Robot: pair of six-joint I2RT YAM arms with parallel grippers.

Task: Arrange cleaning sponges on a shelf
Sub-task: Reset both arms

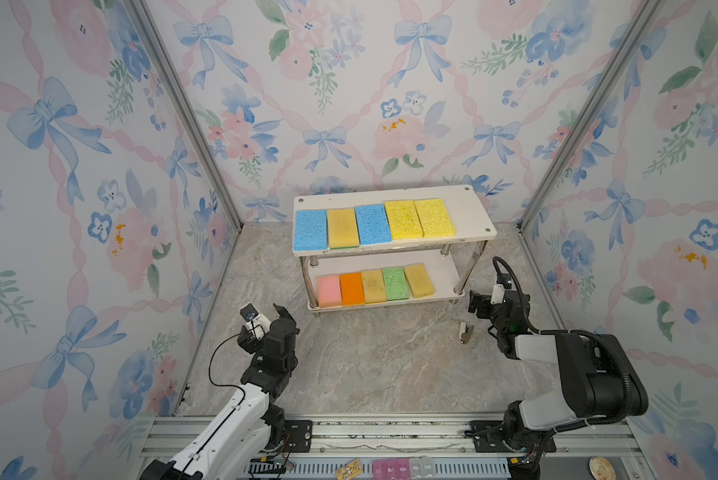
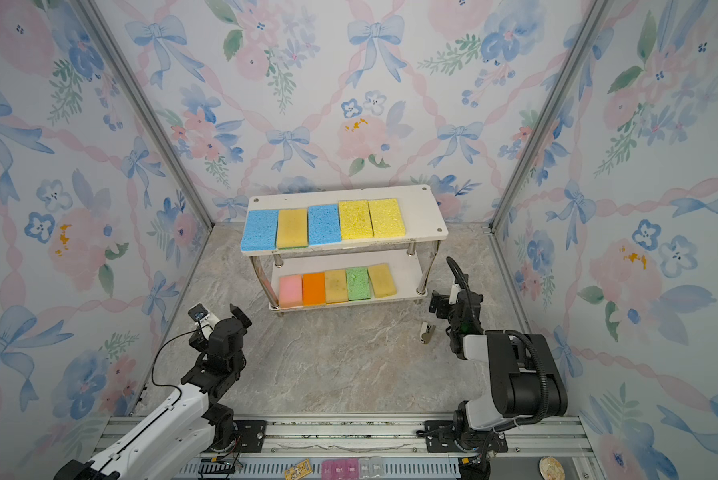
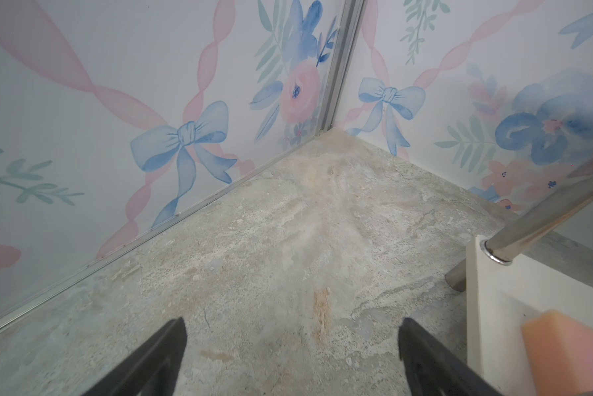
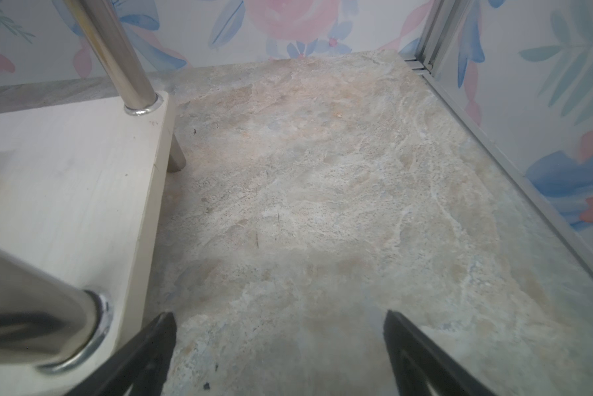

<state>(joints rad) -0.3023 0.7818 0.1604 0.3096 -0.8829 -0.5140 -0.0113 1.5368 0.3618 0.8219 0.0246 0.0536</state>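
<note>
Seen from above, a small two-tier shelf (image 1: 469,212) stands at the back of a marbled worktop (image 1: 370,365), against flowered walls. All ten cleaning sponges lie flat on it, five to a board, side by side in rows. On the top board, from left to right: blue sponge (image 1: 309,229), mustard sponge (image 1: 342,227), a second blue (image 1: 372,223), then two bright yellow sponges (image 1: 403,219), touching. On the lower board: pink sponge (image 1: 329,291), orange sponge (image 1: 352,288), mustard, green sponge (image 1: 395,283), mustard. The right end of each board is bare

My left jaws are apart and empty over bare worktop, near the shelf's front left corner; the wrist view catches the pink sponge's corner. My right jaws are also apart and empty, just beside the right end of the lower board. A small grey clip (image 1: 465,332) lies on the worktop near my right arm

I see no loose sponge anywhere, so I judge the arranging done; at most, some straightening of the slightly slanted rows remains
</note>
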